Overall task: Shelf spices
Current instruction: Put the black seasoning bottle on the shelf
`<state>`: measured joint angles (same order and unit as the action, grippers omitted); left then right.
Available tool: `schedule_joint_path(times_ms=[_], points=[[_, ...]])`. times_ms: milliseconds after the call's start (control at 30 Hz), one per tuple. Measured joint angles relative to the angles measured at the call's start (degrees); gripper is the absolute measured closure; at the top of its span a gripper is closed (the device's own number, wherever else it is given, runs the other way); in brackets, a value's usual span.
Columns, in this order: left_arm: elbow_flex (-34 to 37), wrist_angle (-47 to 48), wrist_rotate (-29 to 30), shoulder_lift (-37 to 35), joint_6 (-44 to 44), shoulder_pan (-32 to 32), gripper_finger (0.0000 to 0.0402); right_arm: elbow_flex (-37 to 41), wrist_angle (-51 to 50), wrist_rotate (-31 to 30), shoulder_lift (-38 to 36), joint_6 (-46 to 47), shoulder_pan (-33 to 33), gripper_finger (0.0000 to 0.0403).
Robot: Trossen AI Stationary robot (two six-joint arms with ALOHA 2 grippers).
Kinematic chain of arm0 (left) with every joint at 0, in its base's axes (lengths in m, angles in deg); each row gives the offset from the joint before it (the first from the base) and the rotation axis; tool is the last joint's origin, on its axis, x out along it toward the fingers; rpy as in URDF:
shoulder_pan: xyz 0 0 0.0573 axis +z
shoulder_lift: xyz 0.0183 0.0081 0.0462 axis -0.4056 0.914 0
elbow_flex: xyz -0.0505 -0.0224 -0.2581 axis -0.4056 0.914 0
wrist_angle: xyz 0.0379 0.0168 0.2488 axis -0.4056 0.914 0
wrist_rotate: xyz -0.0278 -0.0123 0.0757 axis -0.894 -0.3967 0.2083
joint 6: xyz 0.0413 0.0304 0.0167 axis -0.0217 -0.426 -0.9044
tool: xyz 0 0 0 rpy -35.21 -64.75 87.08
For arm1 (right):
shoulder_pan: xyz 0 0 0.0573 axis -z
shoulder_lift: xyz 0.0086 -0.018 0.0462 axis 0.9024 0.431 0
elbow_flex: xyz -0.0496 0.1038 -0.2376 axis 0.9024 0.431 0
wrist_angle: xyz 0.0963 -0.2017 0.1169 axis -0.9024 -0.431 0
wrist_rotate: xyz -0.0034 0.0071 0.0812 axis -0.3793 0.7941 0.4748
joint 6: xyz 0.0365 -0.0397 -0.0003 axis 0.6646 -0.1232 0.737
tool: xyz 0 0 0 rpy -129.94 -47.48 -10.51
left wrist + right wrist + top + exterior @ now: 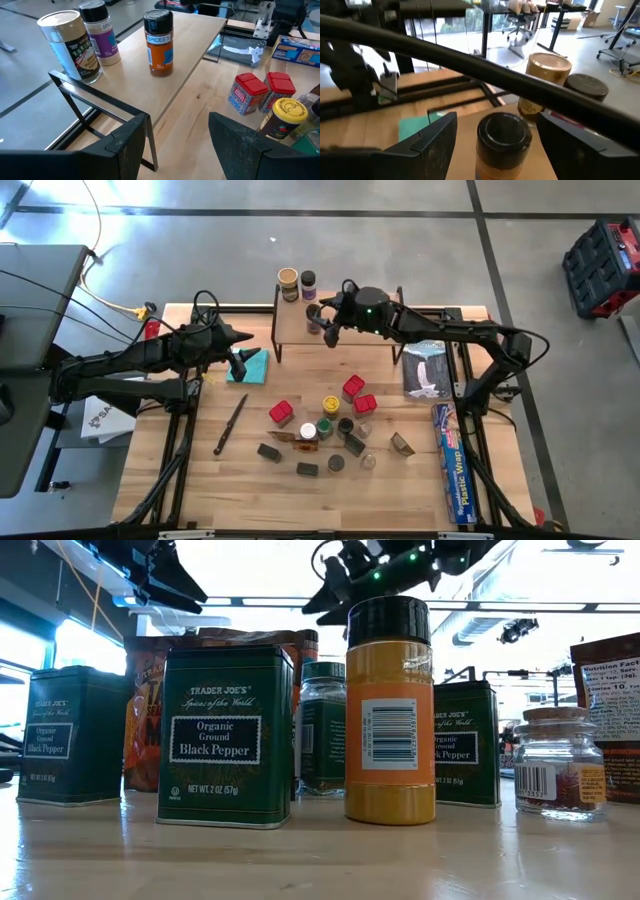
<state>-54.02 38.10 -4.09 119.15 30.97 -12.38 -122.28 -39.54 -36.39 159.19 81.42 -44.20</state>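
Just short of an orange jar (503, 142) on the shelf (352, 330), the right fingers (322, 318) stand spread, apparently not pinching it. It looks stiff, light and slick-sided — best gripped low on the body, under its black lid. Its fill is hidden. Left fingers (237, 362) hang released over the worktop (240, 490); two jars (297, 283) stand beyond the right fingers, more spices (325, 428) cluster on the worktop.
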Motion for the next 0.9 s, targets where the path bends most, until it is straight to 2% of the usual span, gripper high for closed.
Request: schedule_joint_path(times_ms=[133, 367, 467, 667, 767, 900], points=[[-0.02, 0.11, -0.08, 0.0, 0.0, 0.0, 0.0193, 0.0, -0.68, 0.18, 1.49, -1.33, 0.01, 0.0128], [-0.02, 0.18, -0.17, 0.02, -0.02, 0.0, 0.0193, -0.09, 0.76, -1.09, 3.4, -0.46, 0.01, 0.0091], [-0.02, 0.13, -0.17, 0.0, 0.0, 0.0, 0.0193, 0.04, 0.42, -2.98, 3.89, -0.27, 0.01, 0.0087], [-0.02, 0.18, -0.17, 0.0, 0.14, 0.0, 0.0193, -0.02, 2.32, -3.09, 3.71, -0.25, 0.01, 0.0086], [-0.02, 0.18, -0.16, 0.01, 0.35, 0.0, 0.0193, -0.02, 2.41, -2.0, 3.71, 0.96, 0.51, 0.0086], [-0.02, 0.16, -0.16, 0.02, 0.4, 0.0, 0.0193, -0.08, 3.62, 2.34, 4.31, 3.28, 1.71, 0.0086]])
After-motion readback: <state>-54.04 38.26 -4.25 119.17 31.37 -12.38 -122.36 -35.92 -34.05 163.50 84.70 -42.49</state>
